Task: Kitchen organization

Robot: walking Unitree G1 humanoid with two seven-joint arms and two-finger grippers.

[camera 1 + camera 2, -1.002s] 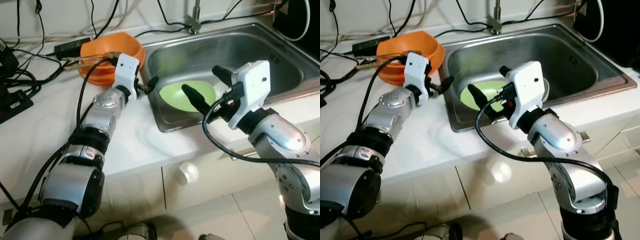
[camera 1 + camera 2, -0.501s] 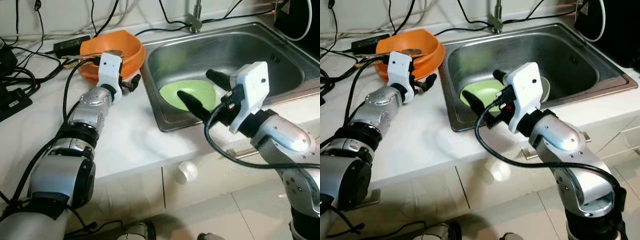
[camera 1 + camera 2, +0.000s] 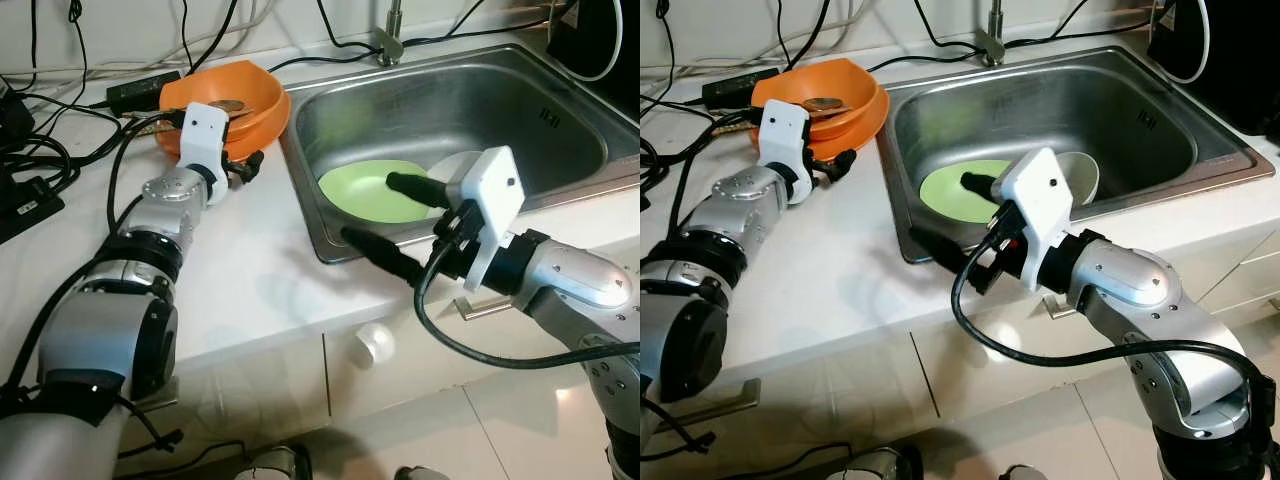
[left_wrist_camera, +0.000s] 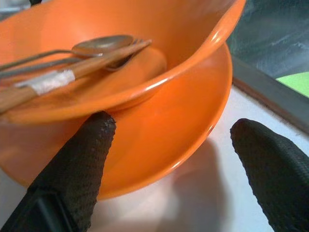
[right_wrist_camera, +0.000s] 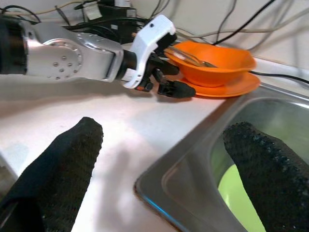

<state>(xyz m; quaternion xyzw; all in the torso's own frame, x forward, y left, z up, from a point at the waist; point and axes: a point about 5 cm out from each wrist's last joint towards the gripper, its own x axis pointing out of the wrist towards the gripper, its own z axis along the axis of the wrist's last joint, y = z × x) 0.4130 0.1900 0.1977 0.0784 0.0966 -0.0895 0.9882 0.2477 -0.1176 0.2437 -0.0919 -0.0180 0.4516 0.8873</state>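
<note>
Left gripper (image 3: 243, 166) spread apart, its fingers flanking the stacked orange plastic bowl (image 4: 145, 58) and plate. Right gripper (image 3: 385, 218) spread apart, straddling the steel sink's (image 3: 330, 250) front rim. Risk: the loose spoon and chopsticks (image 4: 72, 60) sliding out if the bowl tilts.

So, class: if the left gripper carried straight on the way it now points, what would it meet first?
Probably the orange plate beneath the orange bowl: the left gripper, jaws open, points at its rim. Depth is unclear.
</note>
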